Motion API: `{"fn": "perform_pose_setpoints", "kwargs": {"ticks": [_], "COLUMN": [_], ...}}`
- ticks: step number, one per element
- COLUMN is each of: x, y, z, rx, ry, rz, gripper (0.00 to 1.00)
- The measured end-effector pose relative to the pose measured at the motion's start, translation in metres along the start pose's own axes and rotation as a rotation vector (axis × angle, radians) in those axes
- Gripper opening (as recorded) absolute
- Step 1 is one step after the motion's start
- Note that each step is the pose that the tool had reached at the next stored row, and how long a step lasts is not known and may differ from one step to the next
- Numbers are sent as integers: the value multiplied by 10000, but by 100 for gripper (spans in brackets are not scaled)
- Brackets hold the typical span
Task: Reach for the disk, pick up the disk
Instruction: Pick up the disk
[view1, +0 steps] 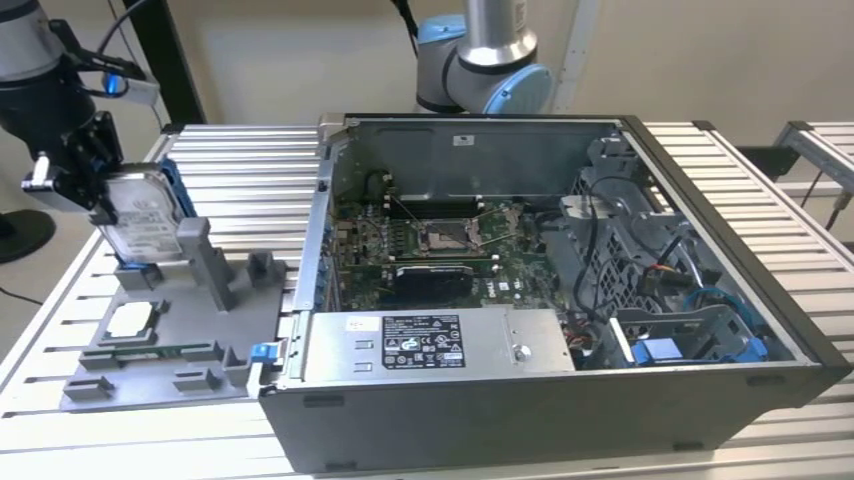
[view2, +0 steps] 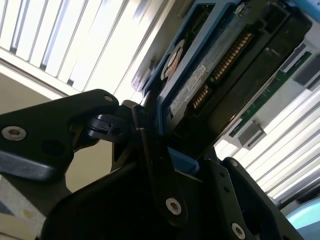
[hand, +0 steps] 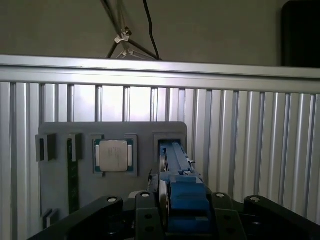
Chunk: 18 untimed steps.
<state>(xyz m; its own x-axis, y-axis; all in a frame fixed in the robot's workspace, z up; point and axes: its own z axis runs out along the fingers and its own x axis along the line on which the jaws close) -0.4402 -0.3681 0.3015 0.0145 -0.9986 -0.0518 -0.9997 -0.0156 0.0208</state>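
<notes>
The disk (view1: 144, 220) is a silver hard drive with a white label in a blue bracket. It stands on edge at the exterior view's left, its lower end at a slot of the grey holder tray (view1: 200, 320). My gripper (view1: 118, 185) is shut on its upper part from the exterior view's left. In the first wrist view the blue bracket of the disk (hand: 185, 192) sits between the black fingers of my gripper (hand: 182, 217), above the tray's slot (hand: 172, 145). The second wrist view shows the disk's underside (view2: 210, 75) with its connector, clamped in my gripper (view2: 175, 160).
The tray also carries a white-topped chip (view1: 131, 318) and a green memory stick (view1: 147, 352). An open computer case (view1: 534, 300) with a grey power supply box (view1: 427, 340) fills the slatted metal table's middle. The lower part of my own arm stands behind it.
</notes>
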Motion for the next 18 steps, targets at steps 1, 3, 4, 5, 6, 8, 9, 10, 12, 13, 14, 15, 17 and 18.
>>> {"fn": "perform_pose_setpoints", "kwargs": {"ticks": [1, 3, 4, 5, 6, 8, 9, 10, 12, 13, 14, 15, 17, 18], "x": [0, -1, -2, -2, -3, -4, -5, -5, -7, -7, -8, -9, -10, -11], "y": [0, 1, 1, 1, 1, 2, 2, 2, 3, 3, 3, 4, 4, 5], "z": [-6, -22, -31, -42, -52, -78, -92, -105, -129, -142, -156, -170, -197, -211], "rx": [1, 1, 1, 1, 1, 0, 0, 0, 1, 1, 0, 1, 1, 0], "ry": [0, 0, 0, -1, 0, 0, 0, 0, 0, 0, 0, 0, 0, 0], "rz": [1, 0, 0, 0, 0, 0, 0, 0, 0, 0, 0, 1, 0, 0], "gripper": [0, 0, 0, 0, 0, 0, 0, 0, 0, 0, 0, 0, 0, 0]}}
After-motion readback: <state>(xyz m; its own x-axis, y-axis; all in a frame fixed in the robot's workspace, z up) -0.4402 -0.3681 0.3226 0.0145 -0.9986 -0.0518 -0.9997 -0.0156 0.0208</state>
